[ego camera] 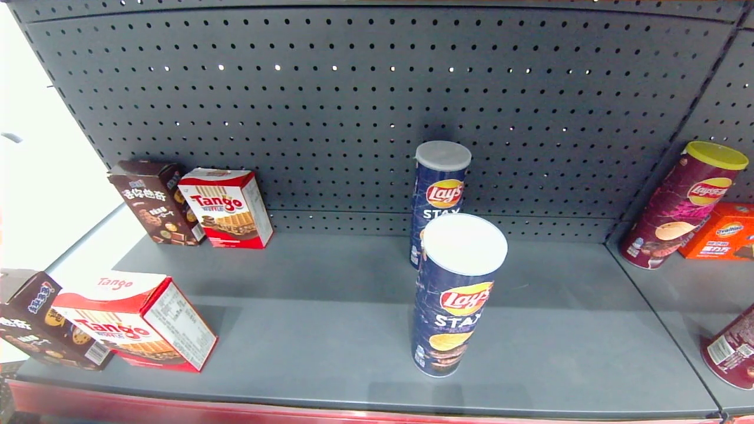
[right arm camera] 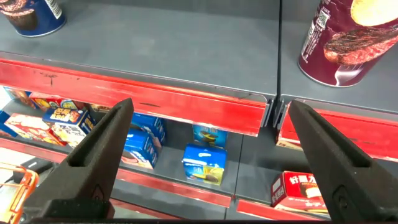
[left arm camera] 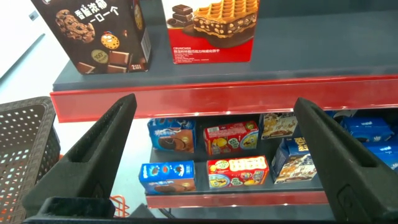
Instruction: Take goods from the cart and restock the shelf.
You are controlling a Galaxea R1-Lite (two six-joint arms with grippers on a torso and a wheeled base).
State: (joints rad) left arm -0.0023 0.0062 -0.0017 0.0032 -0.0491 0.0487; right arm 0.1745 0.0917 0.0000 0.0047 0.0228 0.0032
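Observation:
Two blue chip cans stand upright mid-shelf, one in front [ego camera: 453, 294] and one behind it [ego camera: 439, 197] by the pegboard. The grey shelf [ego camera: 306, 330] has a red front lip. My left gripper [left arm camera: 214, 99] is open and holds nothing. It sits below and in front of the red lip [left arm camera: 249, 99], under a brown cookie box [left arm camera: 99, 34] and a wafer box [left arm camera: 211, 31]. My right gripper [right arm camera: 211, 104] is also open and holds nothing, in front of the lip [right arm camera: 155, 96], between a blue can [right arm camera: 34, 15] and a maroon can [right arm camera: 345, 43].
Cookie and wafer boxes [ego camera: 227, 206] stand at the shelf's left, front [ego camera: 138, 321] and back. Maroon cans [ego camera: 683, 203] and an orange box [ego camera: 721, 229] fill the bay to the right. A dark mesh cart [left arm camera: 25, 149] is beside the left arm. Lower shelves hold snack boxes [left arm camera: 230, 137].

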